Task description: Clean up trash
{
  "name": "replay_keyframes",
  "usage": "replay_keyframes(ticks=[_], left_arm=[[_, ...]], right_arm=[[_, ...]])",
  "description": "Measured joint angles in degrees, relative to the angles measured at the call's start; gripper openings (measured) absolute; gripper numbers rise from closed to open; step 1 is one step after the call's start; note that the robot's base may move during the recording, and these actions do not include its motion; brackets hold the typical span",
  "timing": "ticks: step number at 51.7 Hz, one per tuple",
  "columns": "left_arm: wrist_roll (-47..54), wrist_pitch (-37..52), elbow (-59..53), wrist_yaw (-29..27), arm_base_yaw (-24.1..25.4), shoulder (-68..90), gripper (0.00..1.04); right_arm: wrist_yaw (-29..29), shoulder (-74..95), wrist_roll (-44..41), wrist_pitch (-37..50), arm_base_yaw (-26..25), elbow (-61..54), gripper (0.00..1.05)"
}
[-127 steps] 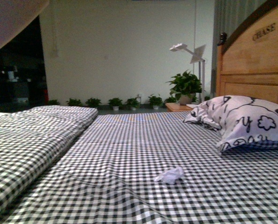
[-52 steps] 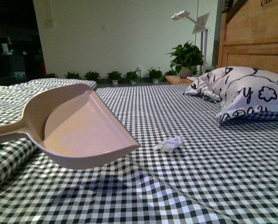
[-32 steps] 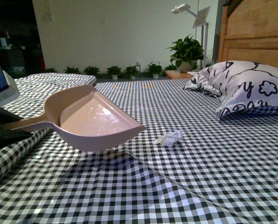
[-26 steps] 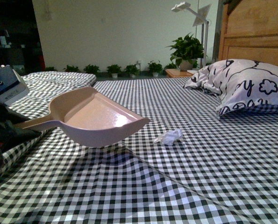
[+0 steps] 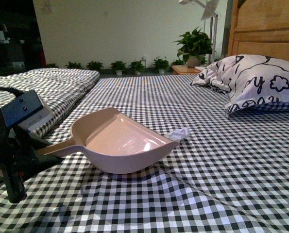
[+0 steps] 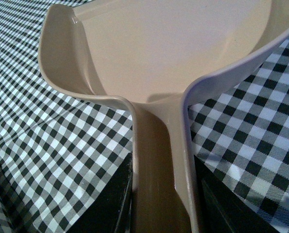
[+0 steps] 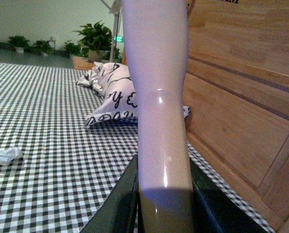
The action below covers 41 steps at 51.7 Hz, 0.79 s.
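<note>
Left gripper (image 6: 162, 204) is clamping the handle of the pink dustpan (image 5: 127, 145), jaws closed tight against it. The pan is sitting low at the checked sheet (image 5: 231, 170), empty. The trash (image 5: 179, 134) is lying on the sheet, just beside the pan's front lip. Right gripper (image 7: 163, 208) is gripping 1 pale handle (image 7: 159, 87).

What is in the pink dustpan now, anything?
Empty. The pink dustpan is bare inside in front and left wrist views; the crumpled white paper lies on the checked sheet beyond its lip.
</note>
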Motion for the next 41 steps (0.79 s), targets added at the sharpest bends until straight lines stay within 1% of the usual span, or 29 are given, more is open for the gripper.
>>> replay_keyframes(ticks=[8,17,28,41], left_arm=[[0.13,2.84,-1.62,-0.09,-0.17,0.5,0.29],[0.09,4.26,-3.02,-0.72,-1.6,0.66,0.29],[0.09,3.89,-3.65,-2.4,-3.39,1.9,0.29],[0.44,0.07,-2.62,-4.2,-3.19,2.93,0.29]], right_arm=[[0.0,0.0,0.0,0.0,0.0,0.0,0.21],[0.0,0.0,0.0,0.0,0.0,0.0,0.21],[0.0,0.0,0.0,0.0,0.0,0.0,0.21],[-0.02,0.0,0.0,0.0,0.0,0.0,0.21]])
